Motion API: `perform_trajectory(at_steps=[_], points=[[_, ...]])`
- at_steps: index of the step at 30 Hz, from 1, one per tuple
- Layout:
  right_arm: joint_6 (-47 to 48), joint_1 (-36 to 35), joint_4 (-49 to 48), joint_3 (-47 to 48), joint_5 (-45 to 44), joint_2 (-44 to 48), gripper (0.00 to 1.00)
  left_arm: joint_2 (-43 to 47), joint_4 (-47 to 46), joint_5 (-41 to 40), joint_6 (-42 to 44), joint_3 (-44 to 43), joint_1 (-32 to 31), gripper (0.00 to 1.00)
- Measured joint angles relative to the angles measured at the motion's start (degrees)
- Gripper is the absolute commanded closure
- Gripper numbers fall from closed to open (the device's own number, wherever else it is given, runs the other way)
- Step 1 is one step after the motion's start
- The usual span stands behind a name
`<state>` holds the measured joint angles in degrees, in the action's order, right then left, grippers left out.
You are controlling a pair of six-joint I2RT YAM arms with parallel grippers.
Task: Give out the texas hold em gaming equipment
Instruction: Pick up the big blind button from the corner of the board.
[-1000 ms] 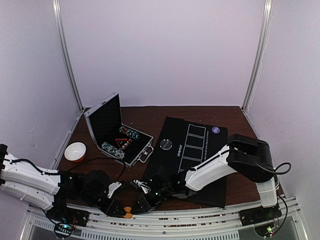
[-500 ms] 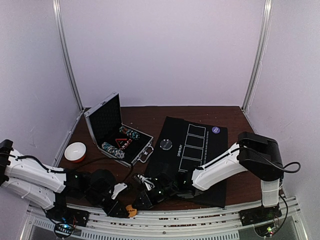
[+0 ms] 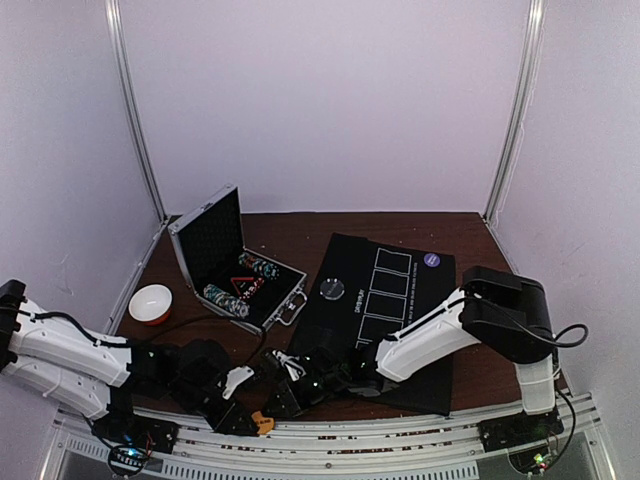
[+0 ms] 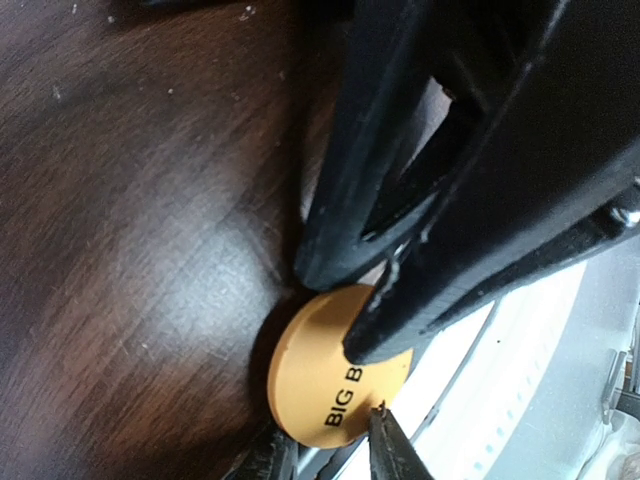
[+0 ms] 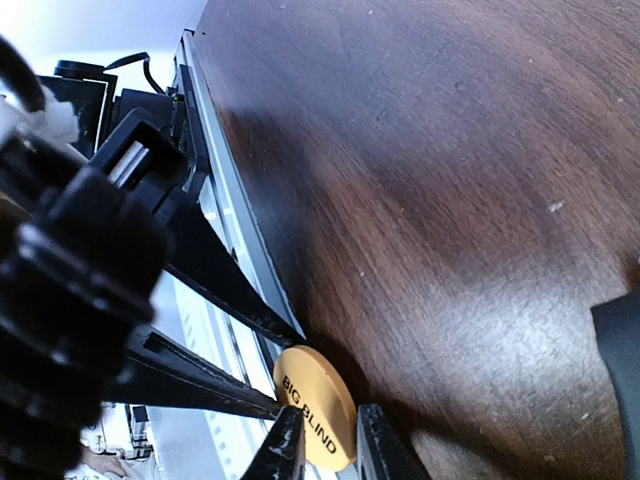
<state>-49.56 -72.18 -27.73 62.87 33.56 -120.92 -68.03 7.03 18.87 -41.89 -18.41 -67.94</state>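
An orange button disc (image 3: 262, 422) marked BIG BLIND (image 4: 318, 378) stands on edge at the table's near rim. My right gripper (image 5: 330, 442) pinches the disc (image 5: 308, 392) across its two faces. My left gripper (image 4: 330, 452) comes from the other side and holds it across its faces. In the top view the left gripper (image 3: 248, 412) and right gripper (image 3: 278, 402) meet at the disc. Striped poker chips (image 3: 224, 298) lie in rows in the open case. A dark disc (image 3: 332, 289) and a purple disc (image 3: 432, 260) rest on the black mat. No cards show.
The open silver case (image 3: 292, 300) stands at the back left with its lid up. A red-and-white bowl (image 3: 150, 303) sits left of it. The black mat (image 3: 400, 330) with printed card outlines covers the table's right half. The white frame rail (image 3: 330, 440) runs right under the disc.
The left arm has shifted slightly right and the disc with it. Both grippers have stayed at the disc; the right arm's elbow swung out and back.
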Motion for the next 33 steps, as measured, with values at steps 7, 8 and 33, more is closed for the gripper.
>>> perform_trajectory(at_steps=[7, 8, 33], points=[[0.0, -0.09, -0.09, 0.81, 1.9, -0.33, 0.79, 1.09, -1.29, -0.63, -0.2, 1.18, 0.0, 0.76], [0.02, -0.37, -0.17, 1.09, 2.05, -0.5, 0.79, 1.09, -1.29, -0.66, -0.22, 1.18, -0.04, 0.76], [2.93, -1.6, 1.2, -0.72, 1.16, 2.12, 0.81, 3.74, -4.79, 0.57, 2.78, 2.54, -1.16, 1.0]])
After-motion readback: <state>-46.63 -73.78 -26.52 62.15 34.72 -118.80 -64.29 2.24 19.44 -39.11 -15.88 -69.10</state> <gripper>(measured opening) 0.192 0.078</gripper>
